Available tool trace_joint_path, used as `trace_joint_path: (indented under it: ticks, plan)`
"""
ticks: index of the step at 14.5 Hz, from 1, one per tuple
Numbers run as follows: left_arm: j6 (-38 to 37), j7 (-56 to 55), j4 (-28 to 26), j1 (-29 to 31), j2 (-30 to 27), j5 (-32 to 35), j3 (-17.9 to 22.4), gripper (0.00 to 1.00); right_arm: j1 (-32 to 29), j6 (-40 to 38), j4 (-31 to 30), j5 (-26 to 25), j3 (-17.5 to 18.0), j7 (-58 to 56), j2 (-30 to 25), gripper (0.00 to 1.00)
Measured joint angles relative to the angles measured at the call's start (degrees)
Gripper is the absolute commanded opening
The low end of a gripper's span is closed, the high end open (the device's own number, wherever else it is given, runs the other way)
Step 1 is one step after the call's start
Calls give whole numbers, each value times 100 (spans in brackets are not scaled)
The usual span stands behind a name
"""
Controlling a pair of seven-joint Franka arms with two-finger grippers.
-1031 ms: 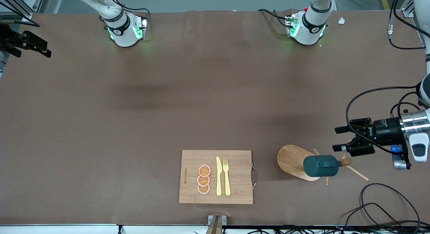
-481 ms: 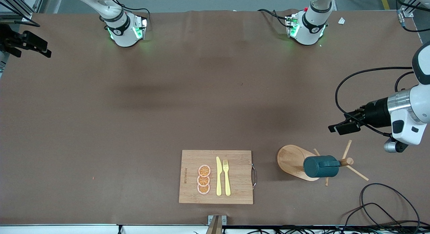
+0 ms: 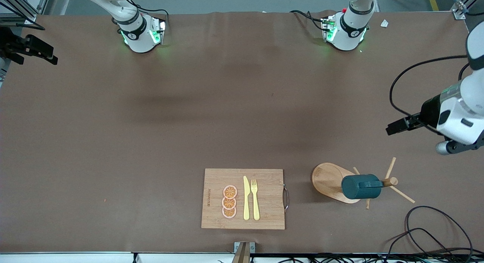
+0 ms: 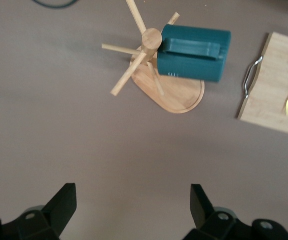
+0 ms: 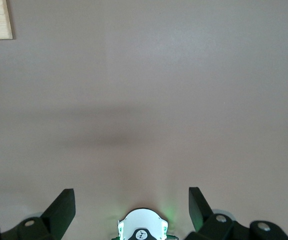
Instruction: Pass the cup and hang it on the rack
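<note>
Two Franka arms, glossy white shells with black joint bands.
- Right arm base [image 3: 139, 34]: white cylinder, black ring, green indicator lights, black cable.
- Left arm base [image 3: 346, 30]: same build, green lights, red button, black cables.
- Left arm wrist [image 3: 459, 117]: white housing, silver flange, dark oval inset, looping black cables.
- Left gripper [image 4: 132, 210], right gripper [image 5: 131, 210]: matte black, angular fingers, round screw holes.

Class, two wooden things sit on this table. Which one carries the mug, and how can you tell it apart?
The rack, the oval-based mug tree toward the left arm's end. The cup hangs from its pegs, whereas the rectangular cutting board has a metal handle and holds cutlery and orange slices.
</note>
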Motion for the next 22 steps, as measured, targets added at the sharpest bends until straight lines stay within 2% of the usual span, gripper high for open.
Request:
trace_joint_path:
  ticks: [2,3,6,9,15,22]
  plan:
    - [-433,380,-2,-33,-353,7,127,100,0,-1,0,0,-1,0,0,100]
    - [-641,584,-12,-196,-539,6,399,100,0,-3,0,0,-2,0,0,100]
    - [-992,1237,-246,-1330,-1099,-121,1809,100,-1,-14,-1,0,-5,0,0,100]
    - [-1017,1293,-809,-1898,-1651,-316,2355,100,-1,-17,-1,0,-5,0,0,100]
    - [-472,1264,-1670,-2035,-2267,-608,2537,100,0,-18,-1,0,-5,0,0,100]
    - [-232,1272,-1896,-2041,-2375,-701,2560,100,-1,-18,-2,0,-6,0,0,100]
